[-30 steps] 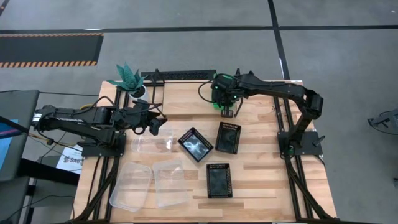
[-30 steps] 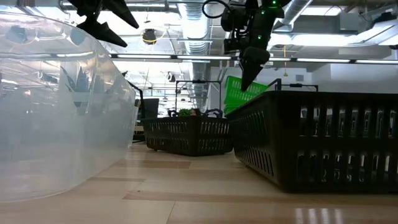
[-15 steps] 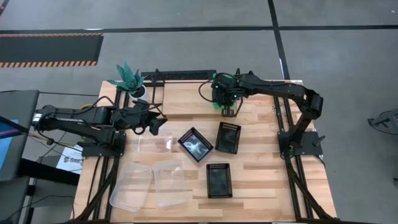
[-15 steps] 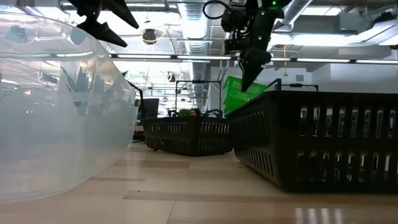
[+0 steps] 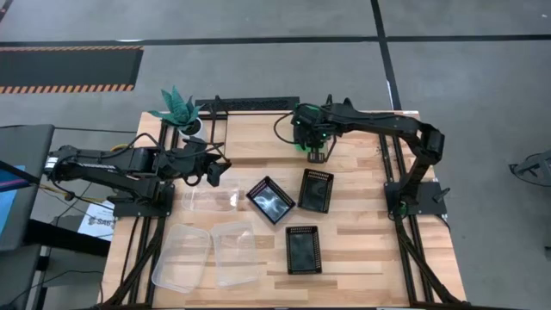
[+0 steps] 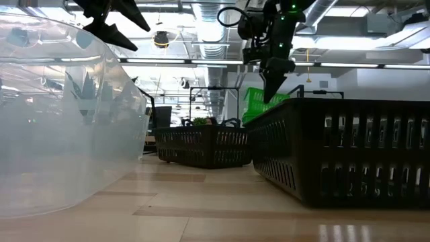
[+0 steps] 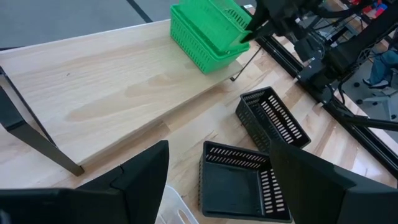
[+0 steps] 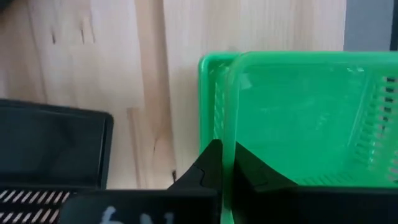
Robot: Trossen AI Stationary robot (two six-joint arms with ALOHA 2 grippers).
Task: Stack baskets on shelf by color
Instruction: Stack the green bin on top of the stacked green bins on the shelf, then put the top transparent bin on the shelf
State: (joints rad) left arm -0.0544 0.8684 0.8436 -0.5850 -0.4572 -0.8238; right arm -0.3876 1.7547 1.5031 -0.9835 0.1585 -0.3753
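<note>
Lower now than a second ago, right gripper (image 8: 222,163) pinching green basket (image 7: 208,31) wall over the shelf (image 7: 118,87), left gripper (image 7: 217,180) spread open, waiting left of shelf.

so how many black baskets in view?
3, all on the tabletop in front of the shelf: tilted one at centre, one to its right, one nearer the front edge. None seem hidden.

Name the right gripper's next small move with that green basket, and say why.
Probably lower it further. The right gripper pinches the rim of a green basket still tilted over the green one beneath on the shelf, so it isn't placed yet. The three black baskets wait on the table.
</note>
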